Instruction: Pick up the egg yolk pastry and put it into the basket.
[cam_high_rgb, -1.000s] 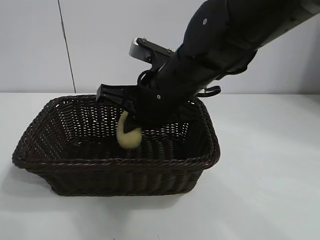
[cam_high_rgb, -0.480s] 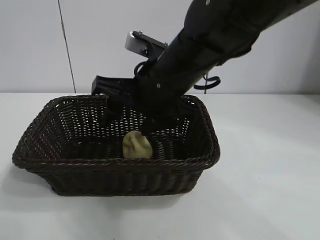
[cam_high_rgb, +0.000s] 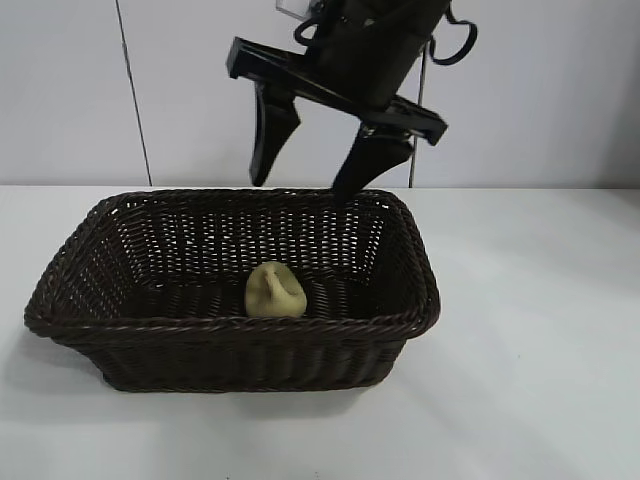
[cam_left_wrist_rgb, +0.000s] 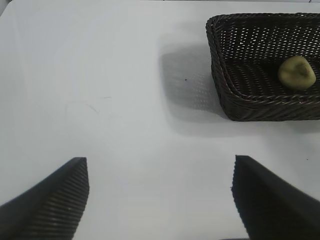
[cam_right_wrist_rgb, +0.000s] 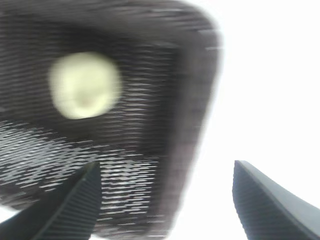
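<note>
The egg yolk pastry (cam_high_rgb: 274, 291) lies on the floor of the dark brown wicker basket (cam_high_rgb: 90, 318), near its middle. It also shows in the left wrist view (cam_left_wrist_rgb: 297, 72) and in the right wrist view (cam_right_wrist_rgb: 85, 85). My right gripper (cam_high_rgb: 305, 185) is open and empty, raised above the basket's back rim. In the right wrist view, the right gripper (cam_right_wrist_rgb: 165, 200) hangs over the basket's edge (cam_right_wrist_rgb: 197, 100). My left gripper (cam_left_wrist_rgb: 160, 197) is open and empty over bare table, well away from the basket (cam_left_wrist_rgb: 220, 60).
The basket stands on a white table (cam_high_rgb: 540, 350) in front of a pale wall. Bare table lies all round the basket.
The right gripper let go of the pastry, which dropped to the basket floor. The gripper then opened wide and rose up out of the basket.
</note>
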